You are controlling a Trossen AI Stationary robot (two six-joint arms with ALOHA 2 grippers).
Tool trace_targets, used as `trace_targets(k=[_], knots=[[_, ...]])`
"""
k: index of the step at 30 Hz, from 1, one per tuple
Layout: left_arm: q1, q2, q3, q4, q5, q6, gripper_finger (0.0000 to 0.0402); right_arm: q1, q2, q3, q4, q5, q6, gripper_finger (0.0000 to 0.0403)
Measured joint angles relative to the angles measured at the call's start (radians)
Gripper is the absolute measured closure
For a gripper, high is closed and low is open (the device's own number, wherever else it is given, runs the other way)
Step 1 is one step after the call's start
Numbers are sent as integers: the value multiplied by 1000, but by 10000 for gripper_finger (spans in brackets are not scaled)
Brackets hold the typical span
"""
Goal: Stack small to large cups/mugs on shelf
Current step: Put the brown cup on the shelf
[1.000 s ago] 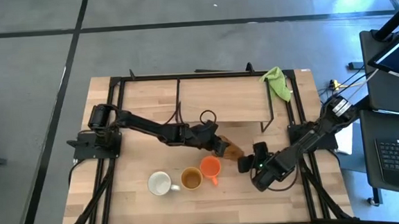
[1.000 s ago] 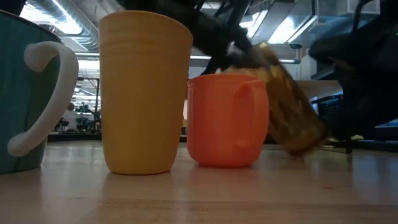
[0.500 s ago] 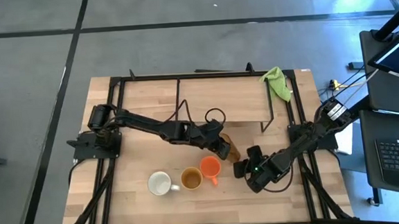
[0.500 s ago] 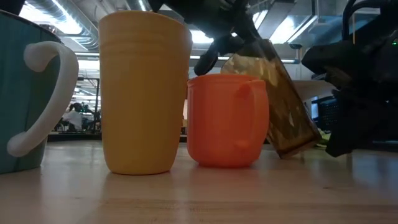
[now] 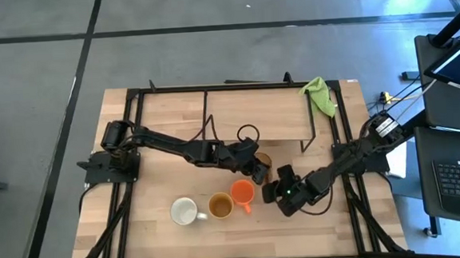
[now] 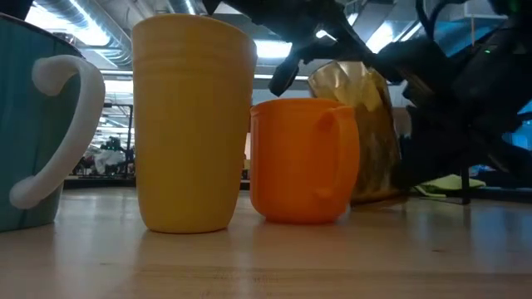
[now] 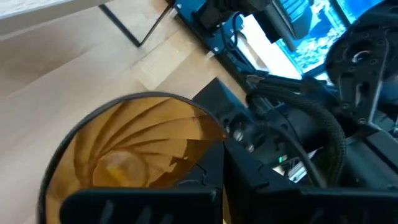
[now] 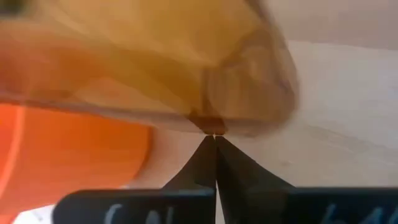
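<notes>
High view: both grippers at amber tumbler (image 5: 262,161) by orange cup (image 5: 243,193)

The tumbler (image 7: 134,146) looks like see-through amber plastic, ribbed and pretty glossy. Orange cup (image 6: 303,162) and yellow mug (image 6: 193,120) are smooth with a matt finish. Tabletop (image 5: 180,232) is light, satiny wood planks with a black metal frame. Green cloth (image 5: 318,94) sits crumpled at the table's far right corner.
</notes>
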Motion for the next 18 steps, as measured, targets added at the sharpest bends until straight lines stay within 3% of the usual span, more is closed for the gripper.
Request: trace_targets(k=[12, 18], knots=[[-12, 0, 0, -6, -15, 1, 402, 11, -1, 10, 11, -14, -45, 399], [-16, 0, 0, 33, -16, 18, 401, 75, -1, 11, 30, -28, -41, 360]])
